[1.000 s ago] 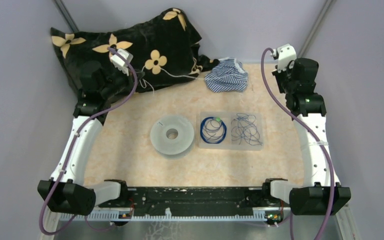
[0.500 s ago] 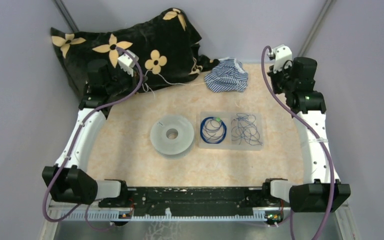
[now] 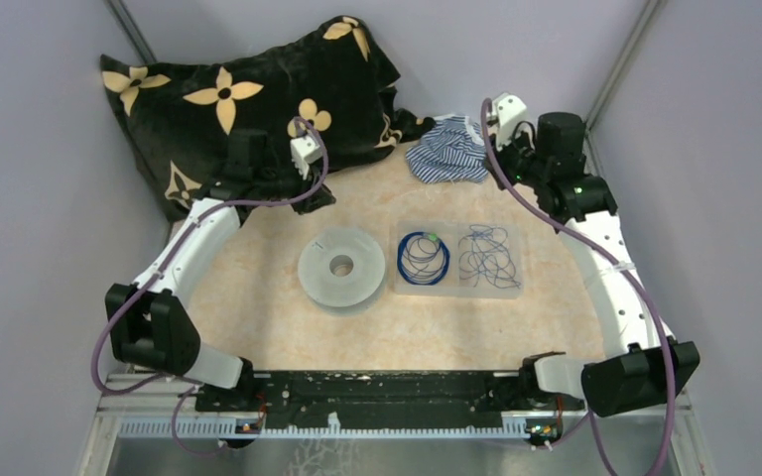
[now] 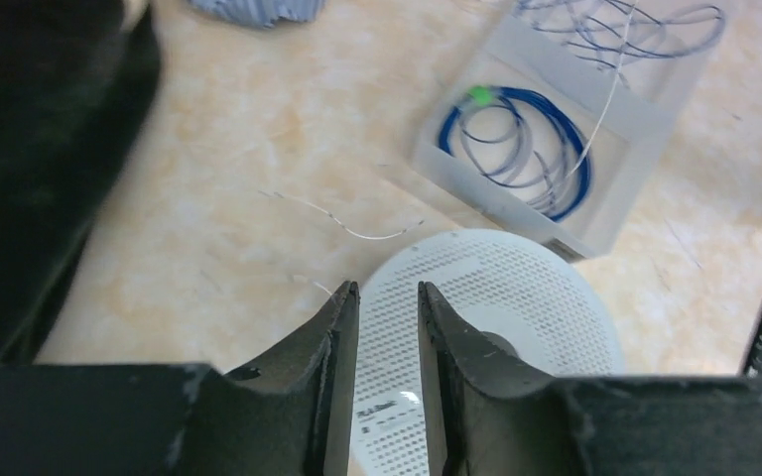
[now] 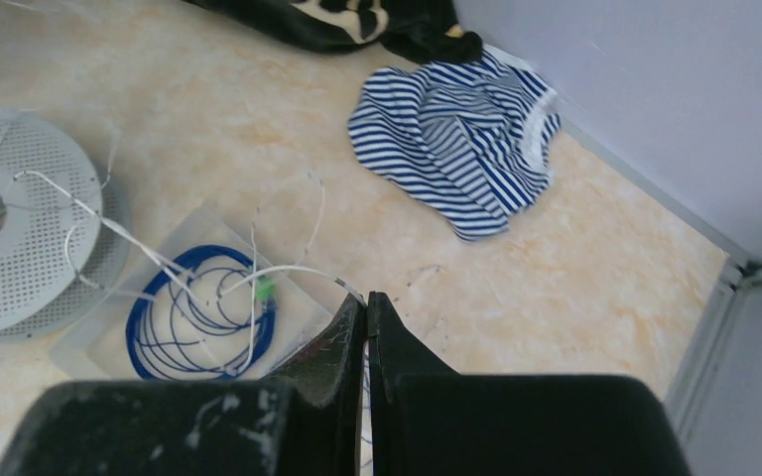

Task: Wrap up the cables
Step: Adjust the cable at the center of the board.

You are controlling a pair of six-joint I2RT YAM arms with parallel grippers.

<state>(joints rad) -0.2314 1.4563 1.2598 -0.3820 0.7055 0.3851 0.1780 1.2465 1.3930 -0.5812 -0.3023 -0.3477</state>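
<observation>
Cables [image 3: 486, 261] lie in a tray [image 3: 456, 289] (one coiled, one tangled); left gripper [image 4: 389, 290] slightly parted, right gripper [image 5: 365, 299] closed

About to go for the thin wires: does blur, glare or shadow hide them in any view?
Top external: even light, no glare, blue coil and tangle distinct. Left wrist: slightly soft, tangle blurred at the top edge. Right wrist: sharp, white strand readable.

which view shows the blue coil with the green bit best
Left wrist: the coil lies whole and close, green bit plain. Right wrist shows it close too, but with more white wire across it. Top view: whole but small.
</observation>
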